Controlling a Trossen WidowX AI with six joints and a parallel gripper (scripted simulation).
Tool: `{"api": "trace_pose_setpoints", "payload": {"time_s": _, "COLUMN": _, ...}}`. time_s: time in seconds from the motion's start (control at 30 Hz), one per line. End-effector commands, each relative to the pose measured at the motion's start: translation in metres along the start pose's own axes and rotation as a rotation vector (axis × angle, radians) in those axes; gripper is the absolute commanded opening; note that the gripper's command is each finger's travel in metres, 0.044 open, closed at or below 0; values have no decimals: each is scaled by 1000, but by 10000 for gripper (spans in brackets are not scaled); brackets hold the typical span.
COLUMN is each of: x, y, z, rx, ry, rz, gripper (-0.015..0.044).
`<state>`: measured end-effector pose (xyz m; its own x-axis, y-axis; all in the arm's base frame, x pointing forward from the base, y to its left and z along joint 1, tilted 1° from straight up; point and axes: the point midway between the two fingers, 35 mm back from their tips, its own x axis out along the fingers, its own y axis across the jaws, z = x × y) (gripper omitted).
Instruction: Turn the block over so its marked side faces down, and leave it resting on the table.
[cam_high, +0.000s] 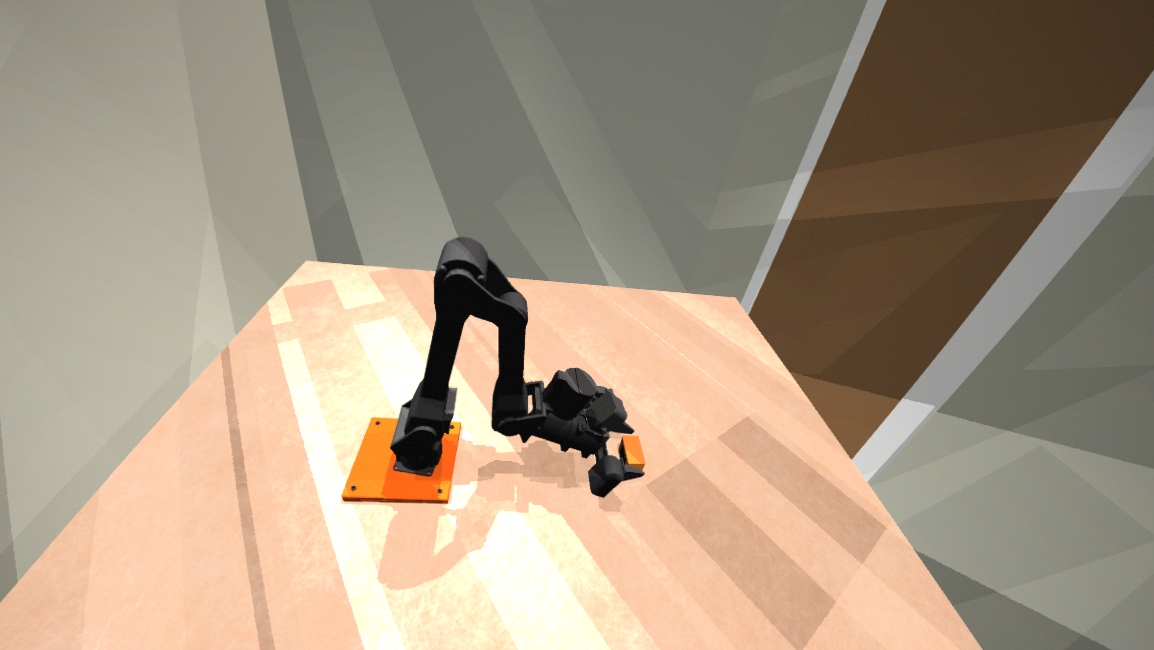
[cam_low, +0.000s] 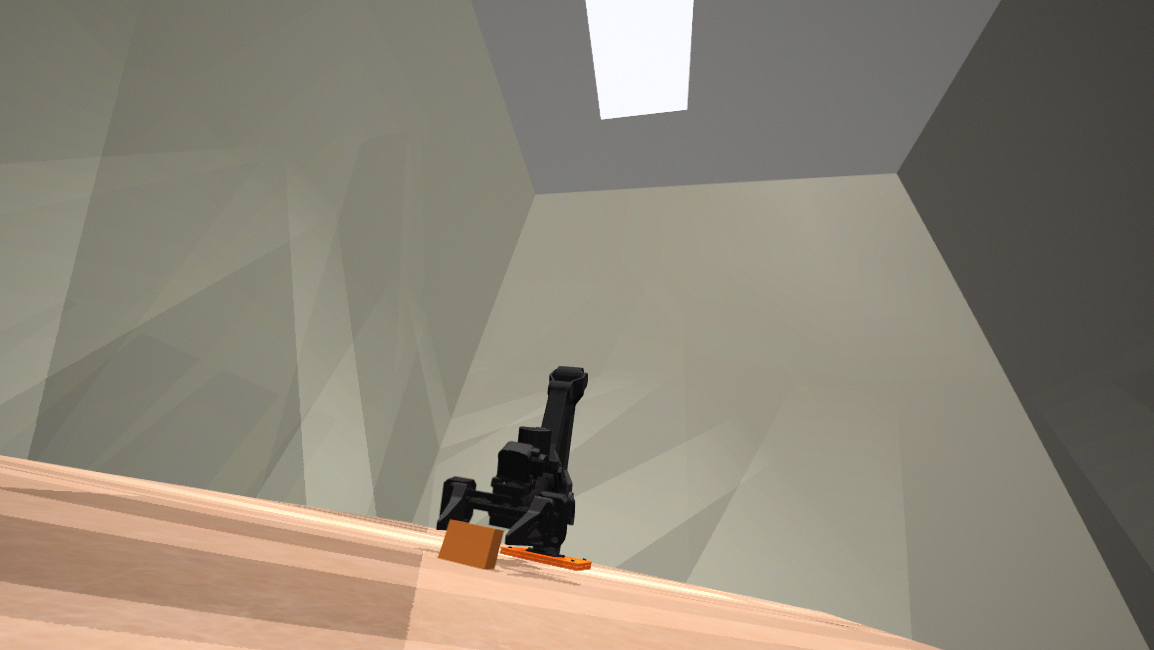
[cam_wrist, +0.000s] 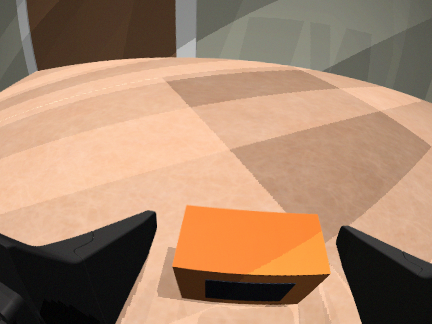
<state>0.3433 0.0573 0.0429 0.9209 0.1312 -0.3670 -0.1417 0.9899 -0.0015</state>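
The orange block is low at the table, between the spread fingers. Its dark marked patch is on the side facing the arm. In the wrist view that side looks narrow and seems to slant downward, below a plain orange face. I cannot tell exactly how the block's lower edge meets the table. My gripper is open, with a gap on each side of the block in the wrist view.
The arm's orange base plate is bolted to the wooden table. Shadows and light bands cross the table top. Its far edge shows beyond the block in the wrist view.
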Motion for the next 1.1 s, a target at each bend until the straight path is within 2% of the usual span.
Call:
{"api": "trace_pose_setpoints", "payload": {"time_s": 0.0, "x": 0, "y": 0, "z": 0, "rx": -5, "ry": -2, "rz": -2, "gripper": 440}}
{"api": "trace_pose_setpoints", "payload": {"time_s": 0.67, "x": 1, "y": 0, "z": 0, "rx": -5, "ry": 4, "rz": -2, "gripper": 440}}
{"api": "trace_pose_setpoints", "payload": {"time_s": 0.87, "x": 16, "y": 1, "z": 12, "rx": -5, "ry": 202, "rz": -2, "gripper": 440}}
{"api": "trace_pose_setpoints", "payload": {"time_s": 1.07, "x": -4, "y": 1, "z": 37, "rx": -4, "ry": 427, "rz": -2, "gripper": 440}}
